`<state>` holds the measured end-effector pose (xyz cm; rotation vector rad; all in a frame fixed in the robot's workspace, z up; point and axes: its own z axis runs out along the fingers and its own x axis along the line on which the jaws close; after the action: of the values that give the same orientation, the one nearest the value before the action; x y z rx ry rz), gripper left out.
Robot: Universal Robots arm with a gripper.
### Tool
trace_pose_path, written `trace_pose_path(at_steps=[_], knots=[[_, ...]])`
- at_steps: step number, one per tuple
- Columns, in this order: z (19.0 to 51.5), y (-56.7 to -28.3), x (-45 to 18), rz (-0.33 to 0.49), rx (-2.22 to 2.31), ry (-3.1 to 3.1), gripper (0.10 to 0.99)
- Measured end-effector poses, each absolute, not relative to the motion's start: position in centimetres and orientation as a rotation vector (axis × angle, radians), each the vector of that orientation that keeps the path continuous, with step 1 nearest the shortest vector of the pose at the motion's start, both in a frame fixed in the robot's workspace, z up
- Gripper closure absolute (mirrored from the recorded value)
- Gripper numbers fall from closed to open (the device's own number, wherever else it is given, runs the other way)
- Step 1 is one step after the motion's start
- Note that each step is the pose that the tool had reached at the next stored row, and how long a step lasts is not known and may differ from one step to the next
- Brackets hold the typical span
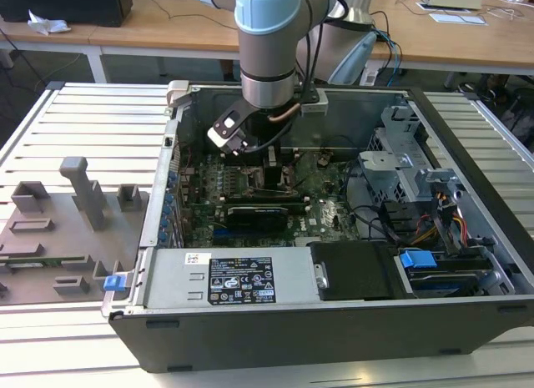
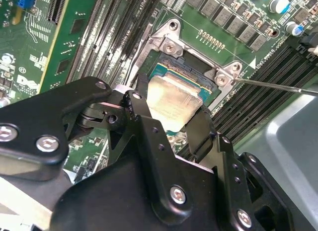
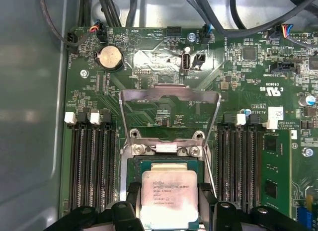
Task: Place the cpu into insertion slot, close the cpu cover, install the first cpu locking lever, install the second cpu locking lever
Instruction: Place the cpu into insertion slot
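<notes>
My fingers [image 2: 200, 132] pinch the cpu [image 2: 174, 99] by opposite edges at the slot [image 3: 123, 189]; I judge it light, stiff and fragile.

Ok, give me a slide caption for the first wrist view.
The tool holds the cpu at the insertion slot, with the cpu cover swung open.

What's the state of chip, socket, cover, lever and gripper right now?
Pale silver square cpu: gripped; seated or not, unclear.
Square metal-rimmed insertion slot: uncovered, cpu over it.
Thin silvery windowed cpu cover: swung open.
Thin steel wire locking lever: unlatched, sticking out free.
Black gripper: shut on the cpu.
</notes>
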<state>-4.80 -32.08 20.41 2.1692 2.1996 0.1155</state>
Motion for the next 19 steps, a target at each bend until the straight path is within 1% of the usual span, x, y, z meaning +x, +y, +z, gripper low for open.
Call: trace_pose_path(at_steps=[19], knots=[[19.73, -32.06, -4.88, 0.115, 2.181, 2.187, 0.541]])
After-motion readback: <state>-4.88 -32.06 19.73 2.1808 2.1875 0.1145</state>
